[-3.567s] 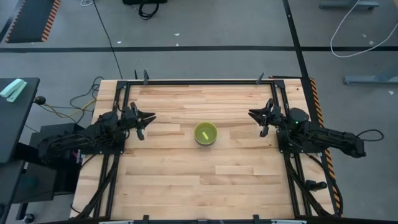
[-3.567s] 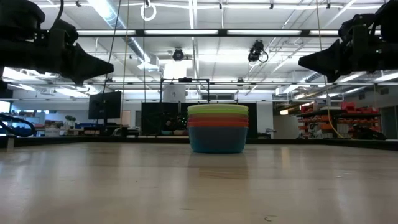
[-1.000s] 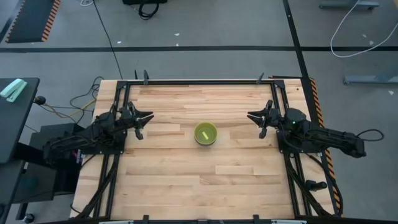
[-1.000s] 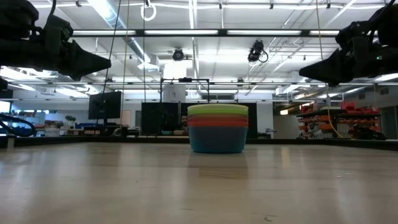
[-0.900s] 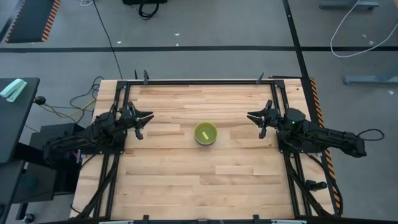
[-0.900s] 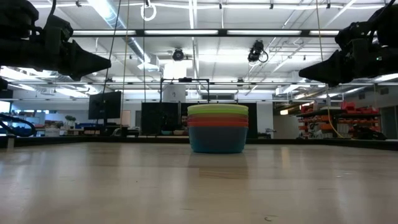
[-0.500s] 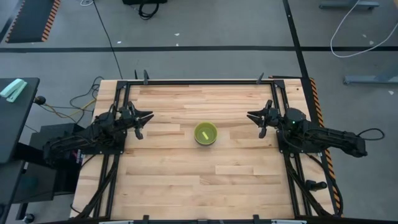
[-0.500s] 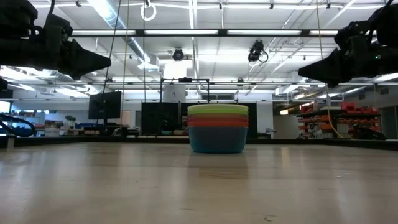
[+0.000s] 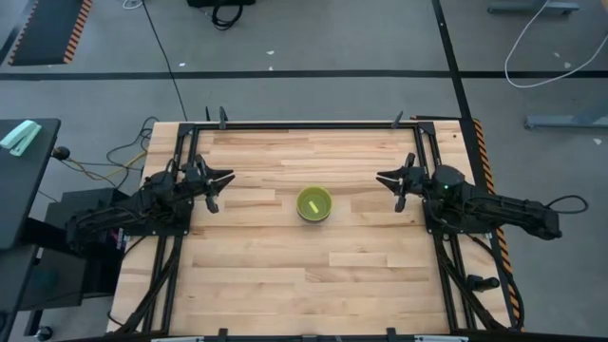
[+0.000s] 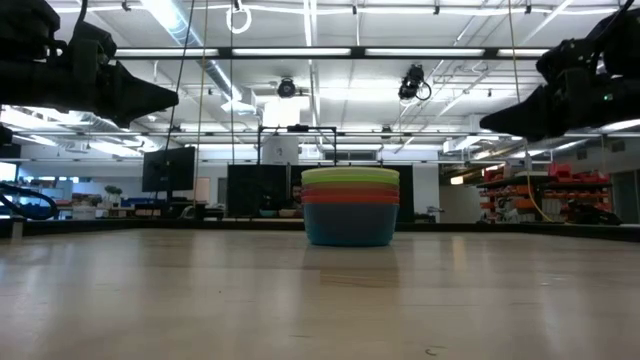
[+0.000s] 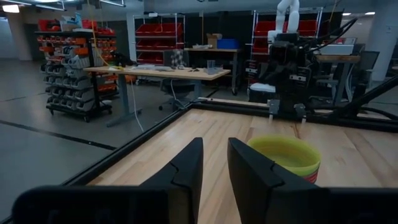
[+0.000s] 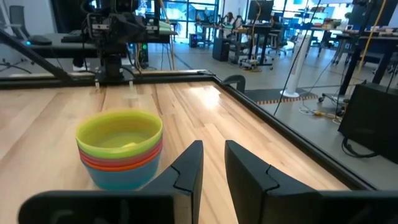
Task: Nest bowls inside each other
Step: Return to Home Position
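Left tool (image 11: 214,143) and right tool (image 12: 213,145), each narrowly ajar, aloft either side of the bowls (image 10: 350,206).

We see both arms folded at opposite sides, left gripper (image 9: 223,186) and right gripper (image 9: 389,186) raised, facing each other, each with fingers slightly apart.

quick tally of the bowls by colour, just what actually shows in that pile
yellow bowl: 1
green bowl: 1
pink bowl: 1
orange bowl: 1
blue bowl: 1
total: 5 bowls showing; no purple one can be made out
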